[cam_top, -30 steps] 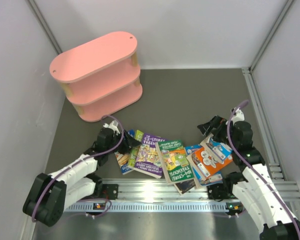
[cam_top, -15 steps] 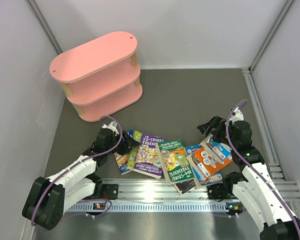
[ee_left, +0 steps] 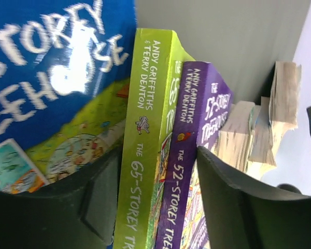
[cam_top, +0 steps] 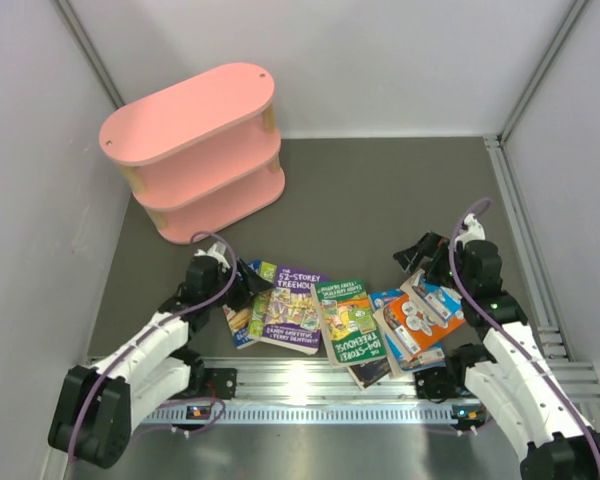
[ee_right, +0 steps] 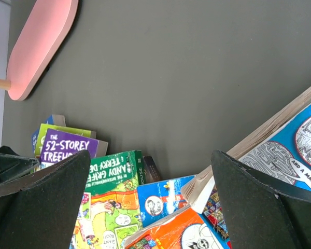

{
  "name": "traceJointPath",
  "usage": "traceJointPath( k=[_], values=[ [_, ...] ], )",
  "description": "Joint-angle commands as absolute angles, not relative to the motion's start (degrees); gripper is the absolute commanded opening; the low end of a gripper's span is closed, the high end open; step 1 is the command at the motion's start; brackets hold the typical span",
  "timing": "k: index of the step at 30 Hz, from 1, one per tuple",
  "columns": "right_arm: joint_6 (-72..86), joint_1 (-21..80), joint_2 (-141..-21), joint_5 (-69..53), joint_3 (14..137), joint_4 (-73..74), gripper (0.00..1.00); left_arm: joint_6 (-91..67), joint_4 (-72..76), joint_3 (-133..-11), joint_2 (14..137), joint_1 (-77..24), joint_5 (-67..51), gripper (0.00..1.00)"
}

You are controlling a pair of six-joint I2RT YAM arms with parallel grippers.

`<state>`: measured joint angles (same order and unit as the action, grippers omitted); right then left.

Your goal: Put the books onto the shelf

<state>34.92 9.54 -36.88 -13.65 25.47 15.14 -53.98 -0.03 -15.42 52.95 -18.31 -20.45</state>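
My left arm lies low along the desk (cam_top: 380, 190), left claw (cam_top: 243, 286) straddling the green book (ee_left: 145, 155) and purple book (ee_left: 189, 150) spines. Whether it is gripping them, I can't tell. The shelf (cam_top: 195, 150) stands behind, well apart. The books (cam_top: 340, 320) fan out along the front edge of the desk. My right claw (cam_top: 416, 256) gapes wide beside them, holding nothing.

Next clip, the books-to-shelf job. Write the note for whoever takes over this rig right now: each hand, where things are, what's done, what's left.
Left hand: low at the left end of the book pile, one finger on each side of the spines of the green 65-Storey book and the purple 52-Storey book. Grip unclear.
Right hand: open, empty, above the right-hand books.
Shelf: far left of the table, no book visible on it.
Done: nothing shelved.
Left: every book.
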Motion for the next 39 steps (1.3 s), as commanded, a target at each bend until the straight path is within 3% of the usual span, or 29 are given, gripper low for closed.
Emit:
traceJointPath(
  k=[1,4,14,17,24,28,29,35,39],
  values=[
    [33.8,9.9,-37.5,-14.5,25.2,14.2,1.0,-51.5,-4.0,-17.6,51.9,-16.3,-16.9,0.64],
    [33.9,9.8,-38.3,-14.8,25.1,14.1,1.0,-51.2,-4.0,-17.7,51.9,-15.6,-17.1,0.7],
    [33.9,9.9,-39.9,-14.9,24.9,13.2,1.0,-51.2,-2.4,-16.3,52.4,-13.5,-18.0,0.62],
    [33.8,9.9,-40.3,-14.9,24.5,12.7,1.0,-50.8,-0.5,-15.2,54.2,-13.5,-20.0,0.52],
    [34.0,9.9,-41.0,-14.9,23.5,11.9,1.0,-49.7,5.2,-12.1,61.2,-13.6,-23.9,0.44],
    [34.2,9.9,-41.1,-15.1,23.1,11.4,1.0,-50.4,9.9,-11.2,62.7,-13.7,-26.8,0.17],
    [34.3,9.9,-41.0,-15.1,23.3,11.4,1.0,-50.4,9.9,-11.4,62.9,-13.7,-27.5,0.0],
    [35.9,9.9,-38.8,-15.7,24.5,11.7,1.0,-48.7,0.2,-20.2,57.1,-13.7,-27.0,0.0],
    [37.6,10.0,-36.3,-16.1,25.7,11.0,1.0,-46.3,-9.7,-33.0,50.5,-13.6,-21.4,0.0]
  ],
)
